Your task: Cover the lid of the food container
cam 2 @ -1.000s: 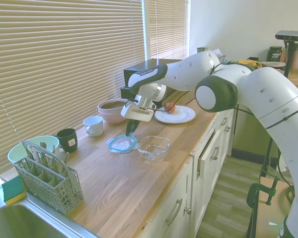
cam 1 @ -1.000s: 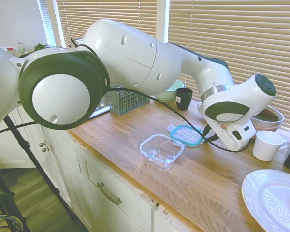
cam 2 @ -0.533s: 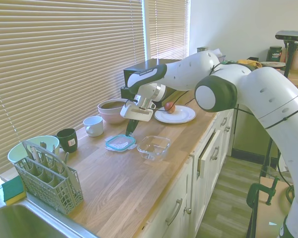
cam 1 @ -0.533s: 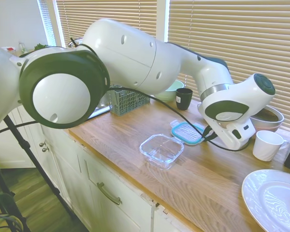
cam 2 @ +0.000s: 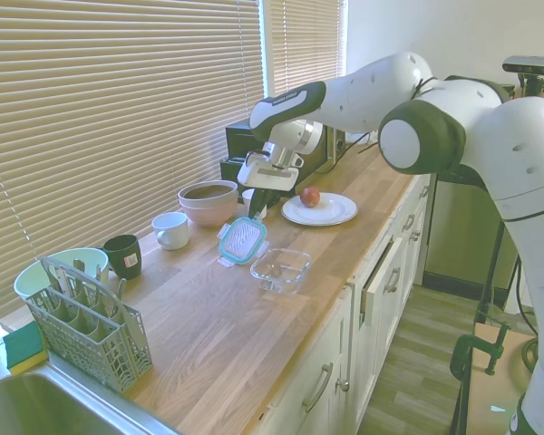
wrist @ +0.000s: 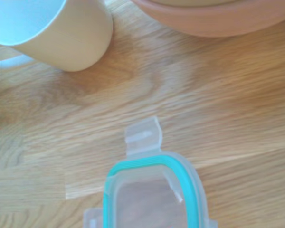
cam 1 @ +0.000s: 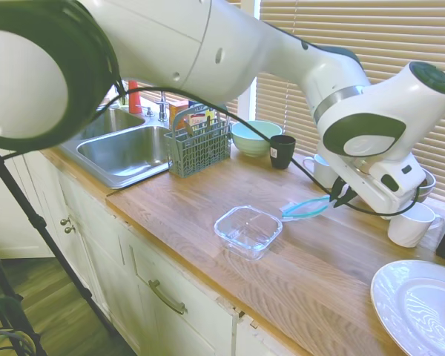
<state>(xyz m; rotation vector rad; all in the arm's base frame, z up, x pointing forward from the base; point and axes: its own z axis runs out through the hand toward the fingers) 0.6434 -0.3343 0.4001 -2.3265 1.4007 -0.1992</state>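
- The gripper (cam 2: 255, 205) pinches the lid (cam 2: 243, 240) by one edge and holds it in the air above the counter (cam 2: 208, 335).
- In the second exterior view the lid hangs tilted, with its flat face turned toward the camera; in the first exterior view it shows almost edge-on (cam 1: 305, 208).
- The container (cam 1: 248, 231) stands open on the counter near the front edge, below the lid and a little to the side, not touching it.
- In the wrist view the teal rim and one clear snap tab of the lid (wrist: 152, 199) show over the wood.
- A white mug (cam 2: 170, 229) and a pink bowl (cam 2: 208, 201) stand on the far side of the counter, near the blinds.
- A black cup (cam 2: 123, 255) stands beside a light green bowl (cam 2: 66, 265), just behind the cutlery basket (cam 2: 89, 323).
- A white plate (cam 2: 320, 209) with a red fruit (cam 2: 309, 196) on it lies beyond the gripper.
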